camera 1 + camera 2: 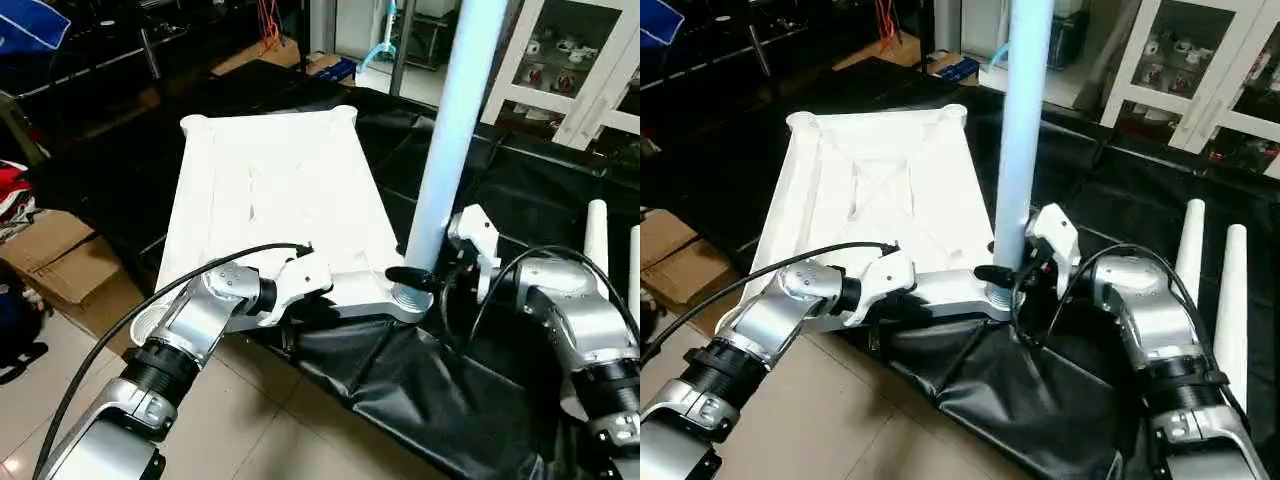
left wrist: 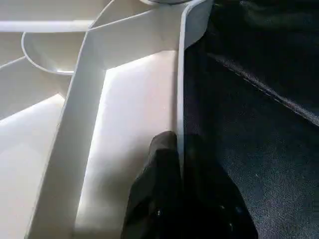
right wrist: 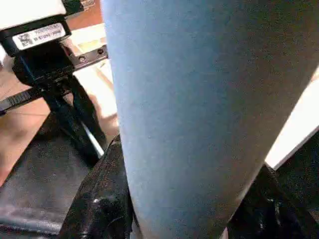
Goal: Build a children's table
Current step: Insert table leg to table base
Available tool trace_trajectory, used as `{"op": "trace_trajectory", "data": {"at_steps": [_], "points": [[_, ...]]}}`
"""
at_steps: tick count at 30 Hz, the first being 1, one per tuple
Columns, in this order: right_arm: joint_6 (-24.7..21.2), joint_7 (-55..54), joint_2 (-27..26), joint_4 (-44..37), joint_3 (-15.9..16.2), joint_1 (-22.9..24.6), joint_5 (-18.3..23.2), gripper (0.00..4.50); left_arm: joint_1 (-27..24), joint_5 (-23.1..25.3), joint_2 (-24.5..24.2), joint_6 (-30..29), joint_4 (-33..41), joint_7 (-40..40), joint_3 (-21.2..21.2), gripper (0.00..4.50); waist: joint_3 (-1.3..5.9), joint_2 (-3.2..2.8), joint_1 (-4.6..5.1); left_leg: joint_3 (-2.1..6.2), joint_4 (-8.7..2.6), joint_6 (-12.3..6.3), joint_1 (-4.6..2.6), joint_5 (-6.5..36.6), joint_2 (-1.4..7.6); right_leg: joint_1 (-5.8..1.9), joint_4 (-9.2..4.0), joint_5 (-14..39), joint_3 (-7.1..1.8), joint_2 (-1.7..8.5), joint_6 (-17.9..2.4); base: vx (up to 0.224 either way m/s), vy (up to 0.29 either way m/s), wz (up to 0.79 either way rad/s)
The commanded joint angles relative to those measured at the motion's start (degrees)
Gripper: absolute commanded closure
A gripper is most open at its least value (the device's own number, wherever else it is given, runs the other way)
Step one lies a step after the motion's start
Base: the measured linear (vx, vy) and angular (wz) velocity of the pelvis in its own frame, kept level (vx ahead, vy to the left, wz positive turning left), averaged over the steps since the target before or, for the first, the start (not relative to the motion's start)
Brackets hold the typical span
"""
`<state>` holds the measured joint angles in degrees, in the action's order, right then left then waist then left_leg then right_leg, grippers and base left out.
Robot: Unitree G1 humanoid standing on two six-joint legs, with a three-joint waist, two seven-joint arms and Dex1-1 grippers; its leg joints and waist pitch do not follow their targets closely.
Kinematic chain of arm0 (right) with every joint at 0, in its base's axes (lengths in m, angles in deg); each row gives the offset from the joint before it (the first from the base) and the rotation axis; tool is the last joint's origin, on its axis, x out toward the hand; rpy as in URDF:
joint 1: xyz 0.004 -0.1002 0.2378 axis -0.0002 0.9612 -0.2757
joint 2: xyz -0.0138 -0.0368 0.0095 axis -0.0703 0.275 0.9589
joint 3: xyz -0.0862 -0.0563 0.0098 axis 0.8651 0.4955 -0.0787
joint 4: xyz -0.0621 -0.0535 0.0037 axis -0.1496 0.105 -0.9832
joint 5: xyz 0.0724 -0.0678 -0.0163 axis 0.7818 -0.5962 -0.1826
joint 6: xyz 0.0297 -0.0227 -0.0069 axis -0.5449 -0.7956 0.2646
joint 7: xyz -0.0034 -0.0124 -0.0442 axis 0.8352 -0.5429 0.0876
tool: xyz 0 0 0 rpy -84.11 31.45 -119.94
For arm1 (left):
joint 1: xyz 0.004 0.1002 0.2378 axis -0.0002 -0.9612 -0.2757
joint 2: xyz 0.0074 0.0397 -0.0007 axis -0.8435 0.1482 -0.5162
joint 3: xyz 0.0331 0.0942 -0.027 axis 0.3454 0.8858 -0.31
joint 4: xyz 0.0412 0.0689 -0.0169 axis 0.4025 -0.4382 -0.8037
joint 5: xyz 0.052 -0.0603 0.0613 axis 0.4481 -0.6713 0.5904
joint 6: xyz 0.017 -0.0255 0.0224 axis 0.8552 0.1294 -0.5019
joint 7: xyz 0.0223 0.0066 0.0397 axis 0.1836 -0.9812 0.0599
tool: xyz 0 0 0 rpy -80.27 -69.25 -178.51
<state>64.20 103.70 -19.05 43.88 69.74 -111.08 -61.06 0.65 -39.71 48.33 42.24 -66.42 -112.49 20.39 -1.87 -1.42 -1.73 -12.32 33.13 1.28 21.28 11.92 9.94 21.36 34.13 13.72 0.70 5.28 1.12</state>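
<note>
The children's table top (image 1: pixel 270 190) lies upside down on a black cloth, white, with its ribbed underside facing up. One pale blue leg (image 1: pixel 450 140) stands upright in the near right corner socket (image 1: pixel 405 298). My right gripper (image 1: pixel 1005 275) is closed around the base of that leg, one black finger (image 3: pixel 99 199) on each side of the tube. My left gripper (image 2: pixel 180 149) is shut on the thin near rim of the top, a little left of the socket. Its black fingers (image 2: pixel 164 199) pinch the rim wall.
Two spare white legs (image 1: pixel 1188 250) (image 1: pixel 1232 300) lie on the cloth at the right. A white glass-door cabinet (image 1: pixel 1200 70) stands behind. A cardboard box (image 1: pixel 50 255) sits on the tiled floor at the left, and the cloth hangs over the near edge.
</note>
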Motion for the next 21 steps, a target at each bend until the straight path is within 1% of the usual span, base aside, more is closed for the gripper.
{"op": "trace_trajectory", "data": {"at_steps": [1,2,3,5,6,7,9,10,12,13,16,18,19,20,21], "points": [[-0.96,-0.6,-1.58,1.29,2.17,3.38,-0.86,2.64,-1.73,-0.45,0.47,-0.73,-1.82,4.17,-1.44,4.5,1.44,1.05,0.21,1.67,-4.0,-5.69,-0.89,6.52,3.78,-1.04,-3.61,-1.55,-1.5,2.96,-15.92,0.0,0.0,0.0],[-0.39,-1.78,-2.2,1.9,1.53,4.58,-0.87,2.64,-1.86,-0.62,0.63,-0.8,-1.7,4.49,-1.72,4.5,1.41,1.02,0.24,1.66,-3.99,-5.67,-0.83,6.67,3.78,-1.01,-3.63,-1.52,-1.52,2.99,-15.96,0.0,0.0,0.0],[0.39,-3.46,-3.0,2.93,0.64,6.04,-0.87,2.64,-2.02,-0.76,0.82,-0.8,-1.55,4.92,-2.03,4.5,1.33,1.04,0.28,1.66,-4.1,-5.37,-0.82,7.89,3.81,-0.99,-3.83,-0.09,-1.53,3.05,-15.88,0.0,0.0,0.0],[1.12,-4.98,-3.54,3.85,0.01,7.03,-0.97,2.64,-2.13,-0.79,0.9,-0.76,-1.44,5.18,-2.16,4.5,1.1,1.03,0.4,1.75,-4.47,-4.23,-0.93,10.69,3.85,-0.82,-4.31,4.32,-1.56,3.04,-15.38,0.0,0.0,0.0],[1.8,-6.78,-4.08,4.78,-0.59,7.86,-1.22,2.64,-2.28,-0.98,1.05,-0.91,-1.31,5.55,-2.46,4.5,1.04,0.97,0.55,1.87,-4.67,-3.35,-1.03,12.19,3.9,-0.79,-4.51,7.23,-1.56,3.04,-14.88,0.0,0.0,0.0],[1.92,-7.25,-4.19,4.89,-0.73,8.12,-1.25,2.64,-2.33,-1.02,1.1,-0.96,-1.25,5.68,-2.54,4.5,1.04,0.93,0.67,1.91,-4.78,-2.65,-1.12,12.93,3.93,-0.72,-4.64,8.62,-1.62,3.0,-14.48,0.0,0.0,0.0],[2.42,-8.96,-4.7,5.05,-1.02,8.87,-1.69,2.64,-2.49,-1.06,1.2,-1.04,-1.17,6.02,-2.68,4.5,1.13,0.95,0.84,1.96,-4.87,-2.02,-1.15,13.32,3.93,-0.71,-4.68,9.06,-1.65,2.98,-14.06,0.0,0.0,0.0],[2.84,-10.16,-5.16,4.96,-1.07,9.28,-2.27,2.64,-2.62,-1.01,1.24,-1.17,-1.06,6.32,-2.75,4.5,1.24,0.88,0.97,1.95,-4.83,-1.88,-1.16,12.94,3.89,-0.73,-4.6,8.03,-1.65,2.91,-14.03,0.0,0.0,0.0],[3.24,-11.39,-5.84,4.78,-1.17,9.64,-2.9,2.64,-2.75,-1.03,1.37,-1.45,-0.91,6.82,-2.89,4.5,1.34,0.99,1.15,1.93,-4.75,-2.12,-1.02,12.23,3.79,-0.85,-4.46,6.47,-1.64,2.9,-14.1,0.0,0.0,0.0],[3.39,-12.36,-6.54,4.6,-1.22,9.83,-3.29,2.64,-2.83,-1.19,1.58,-1.76,-0.79,7.16,-3.05,4.5,1.31,0.94,1.29,1.94,-4.73,-2.32,-0.94,11.99,3.78,-0.86,-4.44,6.04,-1.64,2.96,-14.21,0.0,0.0,0.0],[3.87,-14.59,-7.65,4.96,-1.15,9.88,-4.23,2.64,-2.91,-1.36,2.02,-2.45,-0.56,7.9,-3.37,4.5,1.39,1.0,1.53,1.93,-4.68,-2.54,-0.92,12.15,3.74,-0.87,-4.5,6.62,-1.63,2.95,-14.22,0.0,0.0,0.0],[4.28,-17.47,-8.88,5.96,-1.27,9.79,-4.86,2.64,-2.94,-1.29,2.49,-3.15,-0.41,9.02,-3.66,4.5,1.41,0.96,1.62,1.95,-4.7,-2.23,-0.9,12.41,3.74,-0.81,-4.59,7.79,-1.66,3.0,-14.0,0.0,0.0,0.0],[4.42,-18.62,-9.28,6.38,-1.28,9.77,-5.2,2.64,-2.95,-1.33,2.74,-3.62,-0.35,9.57,-3.88,4.5,1.54,1.11,1.6,1.92,-4.63,-2.27,-0.98,12.21,3.73,-0.85,-4.56,7.69,-1.67,2.99,-13.94,0.0,0.0,0.0],[4.81,-19.81,-9.64,6.91,-1.14,9.78,-5.66,2.64,-2.96,-1.38,3.01,-4.07,-0.28,10.21,-4.1,4.5,1.51,1.06,1.59,1.93,-4.64,-2.3,-0.94,11.88,3.74,-0.85,-4.53,7.48,-1.69,3.0,-13.91,0.0,0.0,0.0],[5.14,-21.08,-10.05,7.58,-1.0,9.76,-6.2,2.64,-3.0,-1.42,3.27,-4.54,-0.16,10.75,-4.25,4.5,1.68,1.04,1.58,1.87,-4.52,-2.42,-0.99,10.88,3.69,-0.86,-4.4,6.34,-1.66,2.95,-13.98,0.0,0.0,0.0]]}}
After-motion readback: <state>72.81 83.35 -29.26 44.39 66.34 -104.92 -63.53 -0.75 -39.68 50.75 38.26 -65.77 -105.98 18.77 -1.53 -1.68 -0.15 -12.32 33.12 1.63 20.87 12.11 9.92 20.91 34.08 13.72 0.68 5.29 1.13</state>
